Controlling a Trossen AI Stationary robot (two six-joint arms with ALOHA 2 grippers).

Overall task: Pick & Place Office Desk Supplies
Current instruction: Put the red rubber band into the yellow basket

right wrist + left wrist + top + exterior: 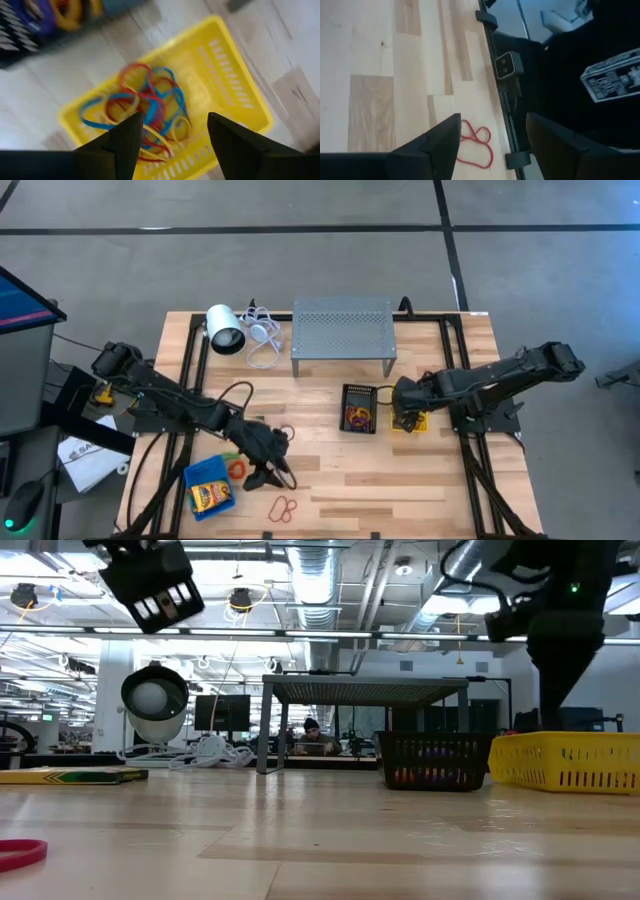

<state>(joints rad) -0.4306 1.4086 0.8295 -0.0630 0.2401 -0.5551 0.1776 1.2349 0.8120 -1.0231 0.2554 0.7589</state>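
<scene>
The wooden table carries everything, with the grey perforated metal stand along its far edge and a white cylinder with its cable beside that, both out of the working lanes, which likely keeps them from snagging an arm. The three bins sit in a loose row in front of the stand so each arm has one within reach: the blue bin near the left front holds a yellow crayon box and has an orange loop beside it, the black bin at the middle holds a tangle of coloured bands, and the yellow bin under the right arm is heaped with red, blue and yellow rubber bands. The right gripper hangs directly over that yellow bin with its fingers parted and nothing between them, a pose that suits dropping a band in from above. The left gripper hovers near the table's front edge, just beside the blue bin, its fingers likewise apart and empty, aimed at a red rubber-band loop lying flat on the wood; that band, folded into lobes, looks like the next pickup. The low view shows the same red band lying on the bare wood.
</scene>
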